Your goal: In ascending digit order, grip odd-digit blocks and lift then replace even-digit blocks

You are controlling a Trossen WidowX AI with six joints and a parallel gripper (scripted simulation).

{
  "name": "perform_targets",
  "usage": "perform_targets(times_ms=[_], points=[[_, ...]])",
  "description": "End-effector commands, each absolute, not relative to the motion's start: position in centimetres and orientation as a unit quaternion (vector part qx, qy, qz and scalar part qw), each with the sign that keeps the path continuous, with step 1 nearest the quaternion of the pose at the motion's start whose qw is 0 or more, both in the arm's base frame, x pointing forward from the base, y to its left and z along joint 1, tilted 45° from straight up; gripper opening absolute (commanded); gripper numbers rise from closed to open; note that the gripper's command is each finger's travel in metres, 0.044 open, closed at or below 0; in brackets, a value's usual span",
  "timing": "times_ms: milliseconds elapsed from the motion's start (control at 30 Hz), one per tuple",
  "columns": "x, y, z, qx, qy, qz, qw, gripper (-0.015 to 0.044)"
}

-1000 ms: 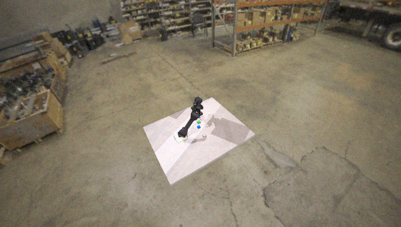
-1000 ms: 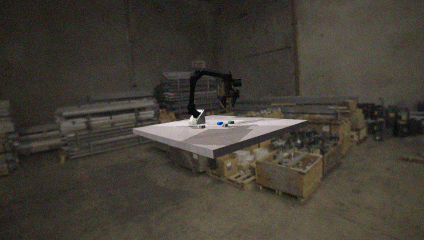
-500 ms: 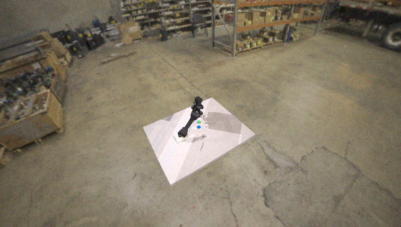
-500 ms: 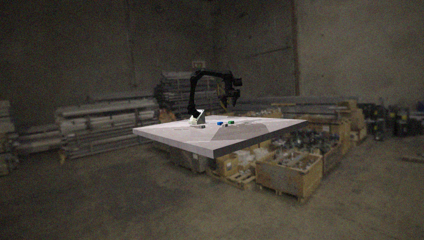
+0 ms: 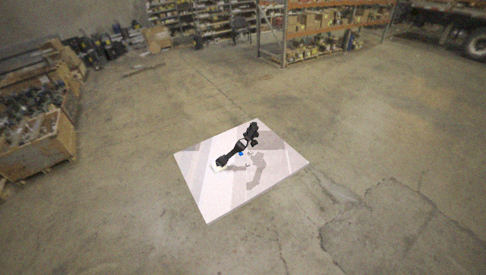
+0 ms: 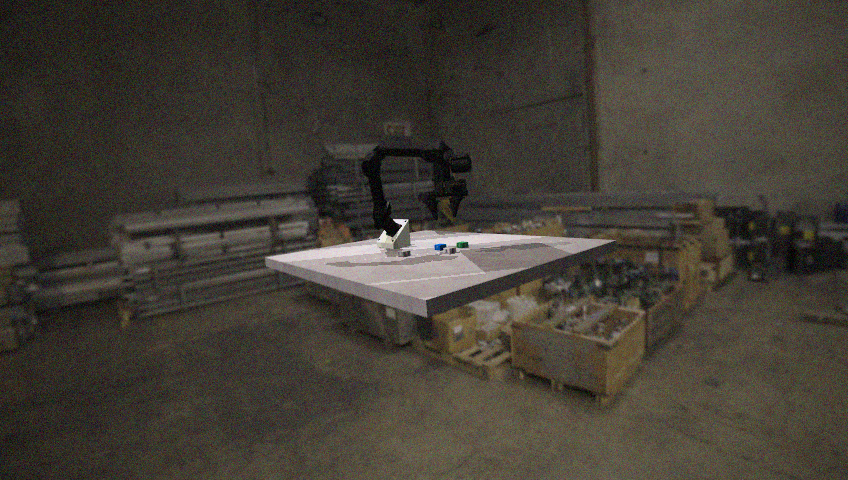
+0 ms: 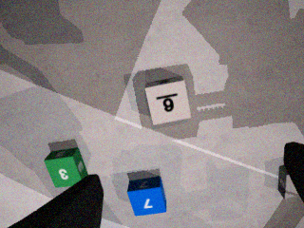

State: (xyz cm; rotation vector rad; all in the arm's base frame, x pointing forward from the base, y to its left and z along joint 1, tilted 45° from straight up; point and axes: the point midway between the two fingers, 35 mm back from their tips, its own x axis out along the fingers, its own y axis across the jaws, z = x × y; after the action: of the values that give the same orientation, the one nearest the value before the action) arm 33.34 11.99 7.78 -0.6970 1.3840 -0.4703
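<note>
My pincer (image 5: 254, 138) (image 6: 443, 209) (image 7: 196, 170): spread, empty.
Green block (image 6: 462, 244) (image 7: 64, 170), digit 3: probably light, stiff.
Best hold: opposite upright sides, squarely.

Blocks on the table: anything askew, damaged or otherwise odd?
Nothing stands out. The green block, blue block and white block sit flat and apart. The block at the wrist view's right edge is mostly cut off.

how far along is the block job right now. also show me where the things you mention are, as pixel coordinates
No touch can be confirmed done: handled blocks go back down anyway. The open pincer (image 5: 255, 138) (image 6: 443, 218) (image 7: 196, 170) holds nothing. Green 3 block (image 6: 462, 244) (image 7: 64, 168), blue 7 block (image 5: 240, 153) (image 6: 439, 246) (image 7: 147, 197) and white underlined 6 block (image 5: 250, 153) (image 6: 450, 250) (image 7: 168, 102) sit on the table, probably still due; the fourth block's (image 5: 247, 164) (image 6: 405, 253) (image 7: 282, 182) digit is unreadable.
</note>
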Motion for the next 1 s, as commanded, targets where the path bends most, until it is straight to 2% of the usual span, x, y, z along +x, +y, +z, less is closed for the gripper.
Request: perform_targets(times_ms=[0, 667, 967], points=[[33.3, 12.2, 8.0, -0.326, 0.619, -0.2, 0.686, 0.04], [33.1, 12.1, 8.2, -0.326, 0.619, -0.2, 0.686, 0.04], [26.6, 5.5, 13.7, -0.328, 0.62, -0.201, 0.684, 0.04]])
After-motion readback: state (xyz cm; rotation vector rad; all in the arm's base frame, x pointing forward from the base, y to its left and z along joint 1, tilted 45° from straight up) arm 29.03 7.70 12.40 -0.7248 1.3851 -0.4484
